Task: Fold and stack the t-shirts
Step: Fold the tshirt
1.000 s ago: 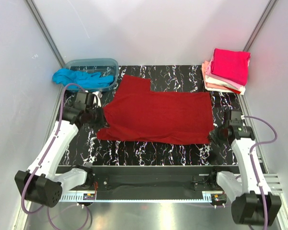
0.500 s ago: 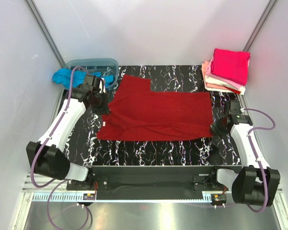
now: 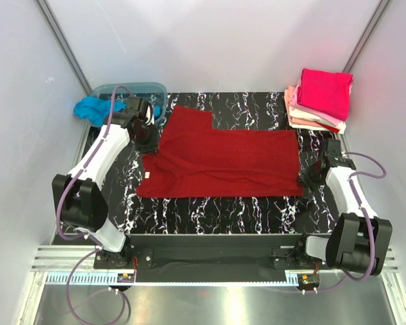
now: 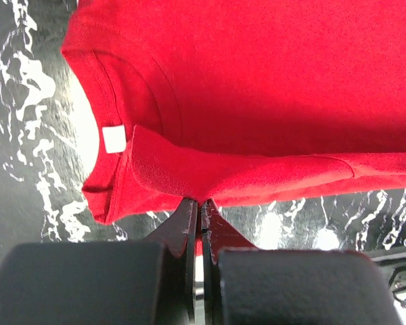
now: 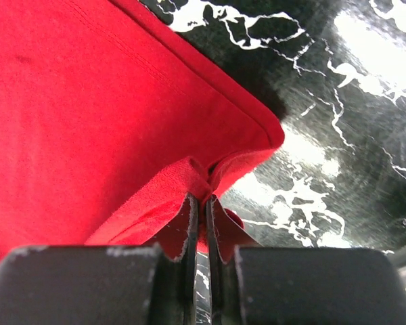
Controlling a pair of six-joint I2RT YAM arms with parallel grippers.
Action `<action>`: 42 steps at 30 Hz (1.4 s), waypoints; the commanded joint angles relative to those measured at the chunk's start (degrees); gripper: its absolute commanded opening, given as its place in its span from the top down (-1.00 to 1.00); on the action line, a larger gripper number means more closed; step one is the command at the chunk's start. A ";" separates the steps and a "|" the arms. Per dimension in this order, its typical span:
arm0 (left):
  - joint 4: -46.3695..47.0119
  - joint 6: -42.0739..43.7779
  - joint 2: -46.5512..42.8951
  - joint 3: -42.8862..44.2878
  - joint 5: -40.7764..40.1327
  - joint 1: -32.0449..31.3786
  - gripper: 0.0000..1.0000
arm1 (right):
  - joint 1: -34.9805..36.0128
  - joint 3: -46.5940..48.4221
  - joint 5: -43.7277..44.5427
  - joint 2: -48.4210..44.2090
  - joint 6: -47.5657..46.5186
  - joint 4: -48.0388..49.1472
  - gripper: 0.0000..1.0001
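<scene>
Dark red t-shirt (image 3: 220, 162), spread nearly flat across the middle of the black, white-veined table (image 3: 210, 217), collar end toward the left arm and hem toward the right. The left gripper (image 4: 199, 210) is clamped on a small fold of the near edge beside the collar, close to the white neck tag (image 4: 113, 139). The right gripper (image 5: 204, 200) is pinched on a bunched ridge of cloth at the near hem corner. The fabric is a matte, fine-ribbed knit with stitched hems. It appears light, limp and non-slippery, so it should drape and wrinkle rather than hold a shape. Grasps are best taken at hemmed edges and corners, where the doubled cloth gives the fingers something to bite, and the two held points should be kept taut so the panel does not sag between them. A folded stack (image 3: 321, 98) of magenta, pink, peach and white shirts sits at the far right corner. A turquoise shirt (image 3: 91, 108) spills from the translucent tub (image 3: 155, 88) at the far left.
</scene>
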 commanded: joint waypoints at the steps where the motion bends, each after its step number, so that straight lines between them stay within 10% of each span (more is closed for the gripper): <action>1: 2.16 1.52 2.90 3.52 -2.08 0.41 1.00 | -0.40 1.25 -0.50 1.44 -0.80 3.58 0.97; 7: 0.05 0.90 10.72 9.31 -5.86 1.02 1.00 | -0.83 6.87 0.47 8.81 -2.12 4.90 0.39; 8: -0.56 0.90 13.78 12.54 -5.95 1.54 0.82 | -1.79 7.92 0.73 11.26 -2.38 4.90 0.17; 9: -2.74 0.90 15.38 14.58 -5.78 1.81 0.68 | -2.59 10.19 2.04 12.42 -2.56 3.94 -0.56; 11: -6.17 0.38 17.58 20.97 -5.43 1.99 0.01 | -6.17 13.36 1.00 15.23 -3.53 2.80 -0.99; 12: -6.37 0.38 16.89 22.14 -5.08 1.81 -0.26 | -7.42 14.42 1.00 15.68 -4.05 2.53 -0.99; 13: -6.28 -0.32 15.58 22.77 -5.34 1.64 -0.97 | -8.12 15.39 -1.44 15.68 -5.62 2.18 -0.99; 24: 8.12 -4.80 -11.23 -9.54 -2.37 0.32 -0.97 | -3.40 4.70 -11.14 -2.07 -11.88 6.48 -0.88; 42: 31.85 -15.62 -14.32 -40.15 -2.08 -7.76 -0.93 | 2.94 9.77 0.20 14.53 -16.54 6.66 -0.14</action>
